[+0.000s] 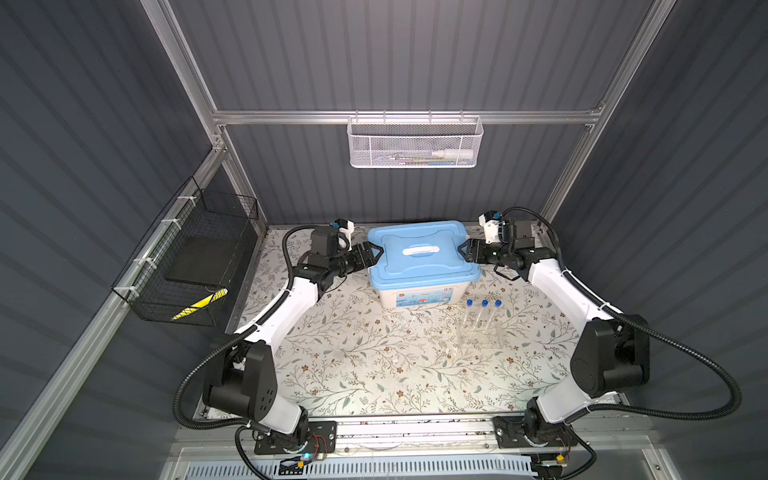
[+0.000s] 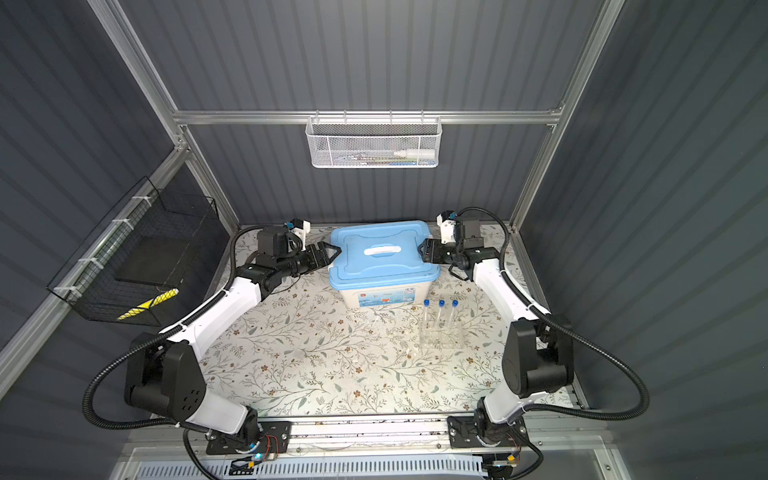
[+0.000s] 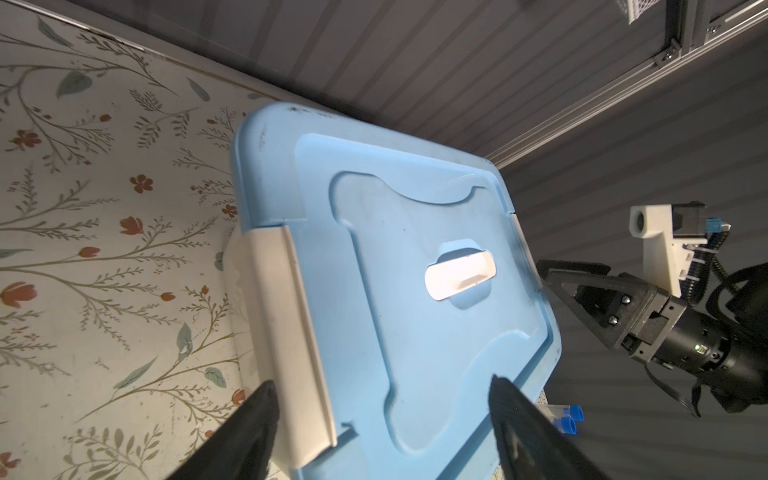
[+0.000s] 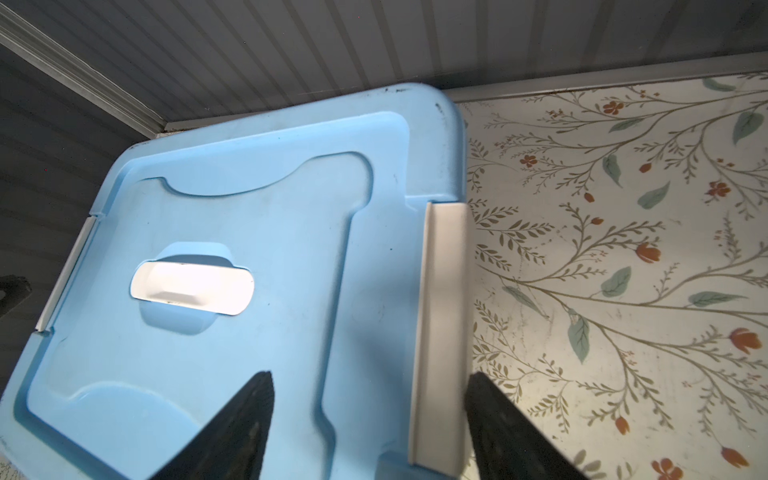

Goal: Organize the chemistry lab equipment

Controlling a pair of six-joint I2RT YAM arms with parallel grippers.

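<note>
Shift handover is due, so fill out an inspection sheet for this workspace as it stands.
Surface: floral tabletop, no spills seen.
Job's things: three blue-capped test tubes stand upright in the clear rack, in front of the box's right end.
Clutter: nothing seen.
Grippers: left gripper and right gripper are open, one at each end of the closed blue-lidded box, by its white latches.
Cables: black conduits loop off both arms, outside the tabletop.
Surroundings: white mesh basket on the back rail; black wire basket on the left wall.
</note>
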